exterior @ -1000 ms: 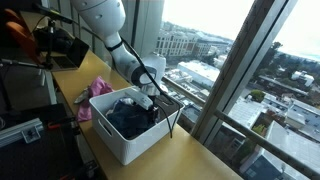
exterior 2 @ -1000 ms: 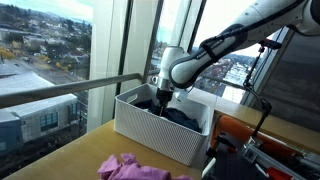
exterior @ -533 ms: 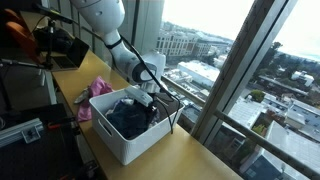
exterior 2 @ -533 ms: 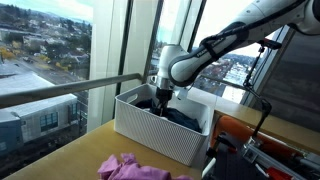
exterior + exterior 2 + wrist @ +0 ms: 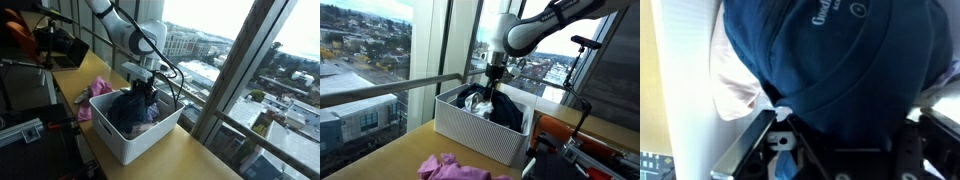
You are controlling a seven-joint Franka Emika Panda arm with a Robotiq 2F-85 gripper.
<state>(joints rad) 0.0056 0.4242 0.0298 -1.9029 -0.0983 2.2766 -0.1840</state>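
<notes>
The claw is clenched on a dark navy cloth garment, pinching a bunch of fabric at its top. In both exterior views the cloth hangs from the fingertips in a stretched cone. The upper part is drawn taut because the grip bears its weight there, while the lower folds rest below the claw inside the bin. In the wrist view the claw shows only as dark metal parts along the bottom edge. The navy fabric, with small white lettering printed on it, fills nearly everything beyond the fingers, so the pinch itself is hidden there.

Directly beneath the claw stands a white ribbed plastic basket, open at the top. The garment's hem lies within its walls, not over the rim. Beside the navy cloth in the basket, a pale cloth peeks out. It looks loose and untouched by the fingers.

Beyond the basket wall, well apart from the claw, a crumpled pink cloth lies on the light wooden tabletop that also bears the basket. Past the claw, on the far side of the basket, a window railing runs in front of glass and a city view.
</notes>
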